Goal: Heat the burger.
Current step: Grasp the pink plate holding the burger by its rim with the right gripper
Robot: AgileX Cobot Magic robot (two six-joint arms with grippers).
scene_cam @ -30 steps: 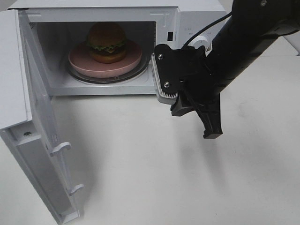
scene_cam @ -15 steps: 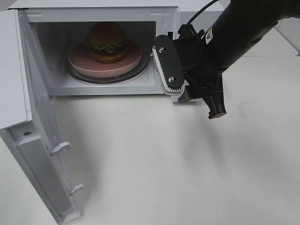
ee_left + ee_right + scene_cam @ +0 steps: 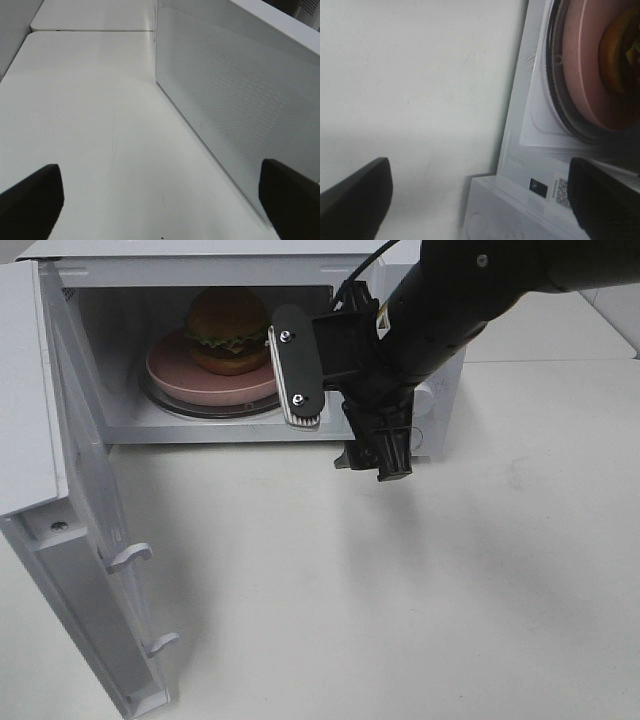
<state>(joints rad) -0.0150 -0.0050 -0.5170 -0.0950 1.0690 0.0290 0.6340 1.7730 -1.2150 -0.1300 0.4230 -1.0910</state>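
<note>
The tall golden-bun burger (image 3: 228, 330) sits on a round pink plate (image 3: 175, 375) inside the white microwave (image 3: 200, 265), its door (image 3: 80, 540) wide open—my right fingers (image 3: 298, 370) stand apart and empty at the cavity's mouth. Swinging inward, they could clip the plate and topple the burger. My left fingers (image 3: 30, 200), also apart and empty beside the door's mesh panel, could close it on my right arm (image 3: 450, 300)—or shove the whole microwave along the surface (image 3: 450, 590).

The burger (image 3: 228, 328) is sitting on the plate (image 3: 175, 375), inside the microwave (image 3: 220, 430) in the upper left of the frame. The door (image 3: 80, 570) is hanging wide along the left edge, over the table (image 3: 400, 620). The right gripper (image 3: 348, 445) is hovering just before the opening's right side, upper centre.
</note>
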